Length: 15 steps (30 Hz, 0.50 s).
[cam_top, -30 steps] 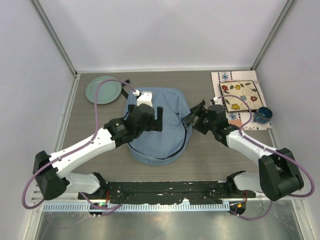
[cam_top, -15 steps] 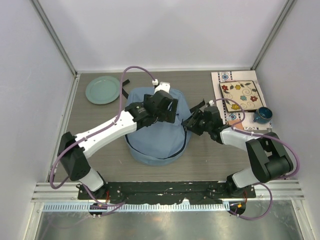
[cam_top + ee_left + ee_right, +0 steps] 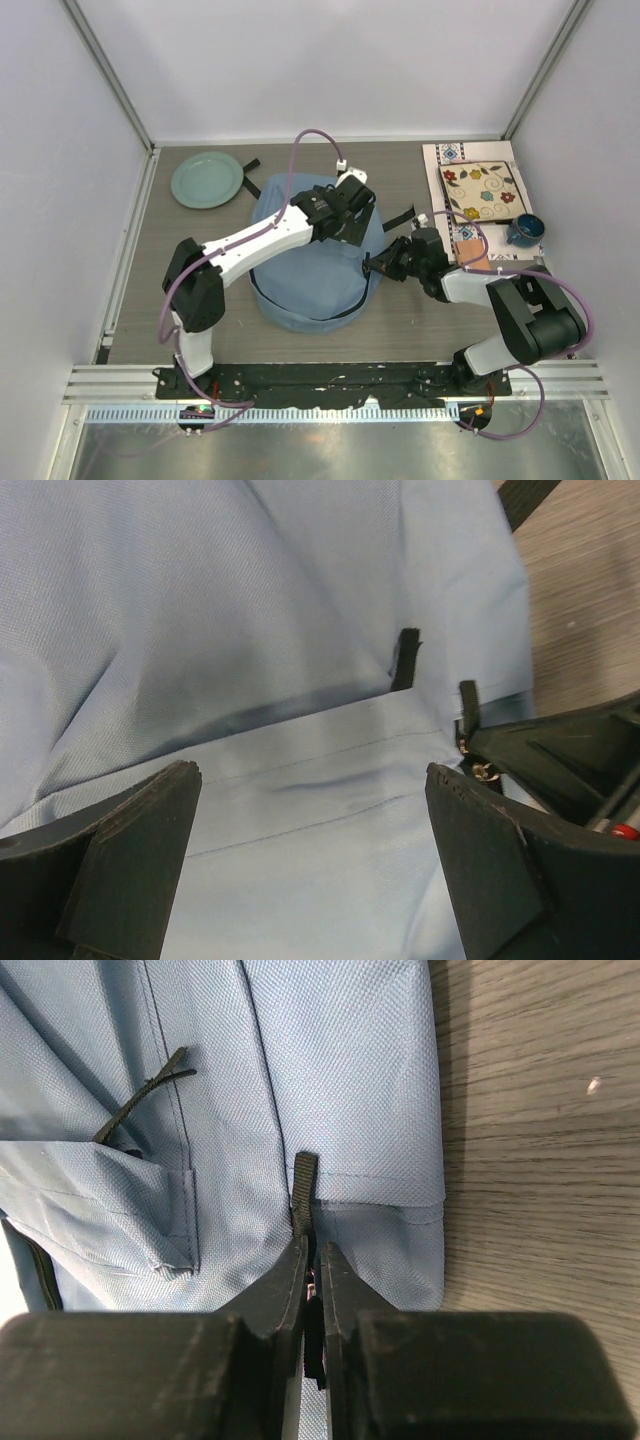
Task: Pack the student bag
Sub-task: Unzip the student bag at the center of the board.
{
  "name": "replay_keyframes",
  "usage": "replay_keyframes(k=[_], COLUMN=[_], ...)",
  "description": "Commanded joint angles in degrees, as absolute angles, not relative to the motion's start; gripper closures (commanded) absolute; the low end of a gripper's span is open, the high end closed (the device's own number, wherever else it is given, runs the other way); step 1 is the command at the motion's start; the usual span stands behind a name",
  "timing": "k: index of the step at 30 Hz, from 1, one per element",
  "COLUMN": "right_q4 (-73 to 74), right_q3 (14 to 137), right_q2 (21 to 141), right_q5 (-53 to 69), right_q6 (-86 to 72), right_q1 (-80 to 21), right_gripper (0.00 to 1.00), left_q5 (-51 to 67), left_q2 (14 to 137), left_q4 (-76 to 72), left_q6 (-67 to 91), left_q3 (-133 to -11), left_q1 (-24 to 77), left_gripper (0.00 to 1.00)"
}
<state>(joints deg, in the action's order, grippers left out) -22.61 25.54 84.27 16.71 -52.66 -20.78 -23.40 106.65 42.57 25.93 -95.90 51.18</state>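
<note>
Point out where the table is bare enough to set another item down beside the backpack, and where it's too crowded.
Bare wood: the back strip between the green plate and the patterned mat, behind the student bag; also the near strip in front of the bag. Crowded: right side, with tile, mug and the right gripper at the bag's edge.

**Clearance: centre blocked, edges passable**

A large soft light-blue fabric backpack (image 3: 310,275) fills the centre of the grey wood table (image 3: 400,320). A round green plate (image 3: 207,179) blocks the far-left corner. A floral square tile (image 3: 479,191) and a dark-blue mug (image 3: 525,230) block the far-right corner. The near edge and the middle of the far edge are passable.
</note>
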Motion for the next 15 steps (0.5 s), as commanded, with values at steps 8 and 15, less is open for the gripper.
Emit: replay_keyframes(k=[8,15], right_q4=[-18.72,-19.16], right_q3=[25.58,24.44], right_q2=[81.83,79.19], right_q5=[14.68,13.45], right_q6=[-49.57,-50.10], right_q1=[-20.92,-21.00], right_gripper=[0.87,0.87], left_q5=[-20.22,-16.53], left_q2=[109.86,115.84], left_q4=[41.40,42.89], left_q6=[20.57,11.70], left_q3=[-101.85,-108.89], left_q1=[50.45,50.45], left_gripper=[0.05,0.14])
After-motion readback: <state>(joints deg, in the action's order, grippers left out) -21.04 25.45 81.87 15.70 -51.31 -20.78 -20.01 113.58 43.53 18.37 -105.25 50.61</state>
